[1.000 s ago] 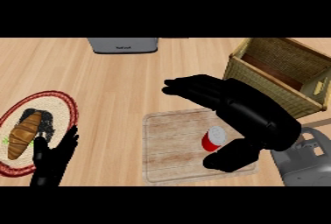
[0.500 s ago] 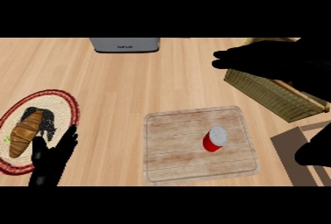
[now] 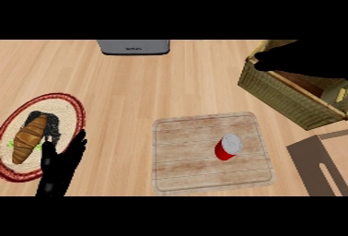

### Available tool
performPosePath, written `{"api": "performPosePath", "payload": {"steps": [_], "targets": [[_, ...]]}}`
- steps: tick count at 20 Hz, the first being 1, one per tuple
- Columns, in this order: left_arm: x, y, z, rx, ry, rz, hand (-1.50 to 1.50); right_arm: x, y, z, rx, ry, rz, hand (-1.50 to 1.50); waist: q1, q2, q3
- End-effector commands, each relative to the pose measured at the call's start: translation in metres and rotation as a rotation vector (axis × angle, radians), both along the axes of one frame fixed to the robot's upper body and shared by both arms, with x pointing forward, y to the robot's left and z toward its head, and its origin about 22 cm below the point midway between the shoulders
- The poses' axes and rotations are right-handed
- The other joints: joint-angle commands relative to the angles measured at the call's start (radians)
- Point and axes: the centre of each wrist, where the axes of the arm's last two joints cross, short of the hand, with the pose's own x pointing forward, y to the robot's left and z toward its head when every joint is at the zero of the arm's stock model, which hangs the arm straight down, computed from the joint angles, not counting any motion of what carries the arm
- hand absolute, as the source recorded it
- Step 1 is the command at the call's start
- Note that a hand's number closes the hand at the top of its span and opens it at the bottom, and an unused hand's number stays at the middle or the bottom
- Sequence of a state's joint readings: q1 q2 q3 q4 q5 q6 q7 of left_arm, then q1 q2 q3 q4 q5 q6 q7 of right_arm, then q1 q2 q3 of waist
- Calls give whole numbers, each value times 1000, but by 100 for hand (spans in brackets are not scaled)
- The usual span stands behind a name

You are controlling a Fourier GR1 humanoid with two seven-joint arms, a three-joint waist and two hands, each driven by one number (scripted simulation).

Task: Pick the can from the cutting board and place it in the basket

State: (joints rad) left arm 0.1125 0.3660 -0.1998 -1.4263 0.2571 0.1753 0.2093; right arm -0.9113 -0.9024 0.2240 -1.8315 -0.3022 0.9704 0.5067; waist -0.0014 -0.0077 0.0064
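Black against the wicker basket [image 3: 285,94], our right hand [image 3: 306,57] has pulled back to the top right corner, grip unreadable. Our left hand [image 3: 62,163] rests open. We see the red can [image 3: 228,147] standing untouched on the cutting board [image 3: 187,156].

Right hand [image 3: 306,57] is cut off by the top and right edges; only a dark mass is seen over the basket [image 3: 285,94], finger pose cannot be told. Basket interior beneath that hand is partly hidden, far corner cropped. Left hand [image 3: 61,166] is cut at the lower edge, forearm unseen. Plate [image 3: 68,108] rim beside it is partly covered by its fingers. Grey appliance [image 3: 133,46] is cropped at top.
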Motion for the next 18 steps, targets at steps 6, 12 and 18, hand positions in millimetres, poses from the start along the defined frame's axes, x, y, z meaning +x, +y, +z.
{"api": "performPosePath", "payload": {"steps": [6,12,18], "targets": [[0,11,-7,6,43,4,0,12,-5,-37,21,60,-15,-150,8,10,-6],[3,15,-4,0,48,5,0,-8,29,-80,42,63,-9,-150,4,8,-7],[-16,13,-13,-4,49,-9,0,6,31,-118,2,73,-14,-150,15,11,-6]]}}
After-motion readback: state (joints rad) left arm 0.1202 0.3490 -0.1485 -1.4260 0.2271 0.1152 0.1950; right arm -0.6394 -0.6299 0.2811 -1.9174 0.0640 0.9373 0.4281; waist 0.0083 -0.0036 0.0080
